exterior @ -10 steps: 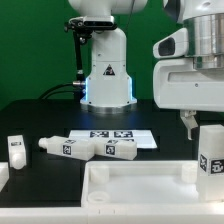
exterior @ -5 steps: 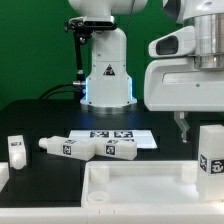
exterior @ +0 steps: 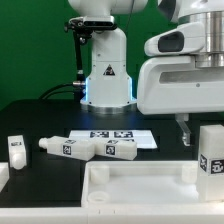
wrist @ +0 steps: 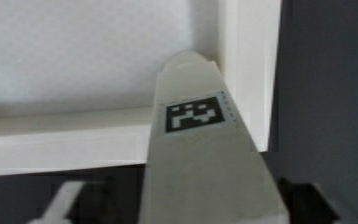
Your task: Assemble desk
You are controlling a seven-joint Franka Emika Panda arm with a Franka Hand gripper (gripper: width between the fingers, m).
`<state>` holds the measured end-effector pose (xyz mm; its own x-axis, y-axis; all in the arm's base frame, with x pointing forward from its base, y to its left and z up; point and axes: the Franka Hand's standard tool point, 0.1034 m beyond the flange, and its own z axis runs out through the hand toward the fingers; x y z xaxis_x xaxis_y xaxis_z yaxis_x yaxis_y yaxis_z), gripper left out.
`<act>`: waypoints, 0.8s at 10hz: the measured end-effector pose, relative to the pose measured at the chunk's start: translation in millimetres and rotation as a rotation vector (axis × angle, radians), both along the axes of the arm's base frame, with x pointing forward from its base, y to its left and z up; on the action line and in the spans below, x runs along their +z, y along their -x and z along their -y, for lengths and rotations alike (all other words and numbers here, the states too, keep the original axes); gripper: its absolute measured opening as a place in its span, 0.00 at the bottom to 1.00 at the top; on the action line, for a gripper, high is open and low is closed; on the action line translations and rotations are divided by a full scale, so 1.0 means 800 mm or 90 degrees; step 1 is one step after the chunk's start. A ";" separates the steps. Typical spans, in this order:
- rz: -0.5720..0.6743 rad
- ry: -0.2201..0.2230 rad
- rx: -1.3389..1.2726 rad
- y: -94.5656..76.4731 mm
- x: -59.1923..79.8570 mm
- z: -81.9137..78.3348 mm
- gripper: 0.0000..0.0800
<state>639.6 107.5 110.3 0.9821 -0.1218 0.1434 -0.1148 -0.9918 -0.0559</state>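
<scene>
An upright white desk leg [exterior: 210,152] with a square tag stands at the exterior view's right, at the tabletop panel's near right corner. My gripper [exterior: 199,133] hangs over its top. One grey finger [exterior: 185,130] shows beside the leg and the other is hidden behind it. In the wrist view the tagged leg [wrist: 202,150] is between the jaws, with fingers [wrist: 318,198] at the bottom corners not yet touching it. Two legs [exterior: 65,147] [exterior: 120,149] lie on the table and a third lies end-on at the left.
The marker board [exterior: 118,134] lies flat behind the lying legs. The white robot base [exterior: 105,75] stands at the back with a black cable beside it. The white panel [wrist: 87,70] lies beneath the gripper in the wrist view.
The gripper body has shifted toward the exterior view's left, and its jaws have narrowed around the upright leg. The legs on the table have not moved.
</scene>
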 end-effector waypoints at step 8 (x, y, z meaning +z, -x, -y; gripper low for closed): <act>-0.055 -0.122 -0.753 0.006 -0.002 0.000 0.36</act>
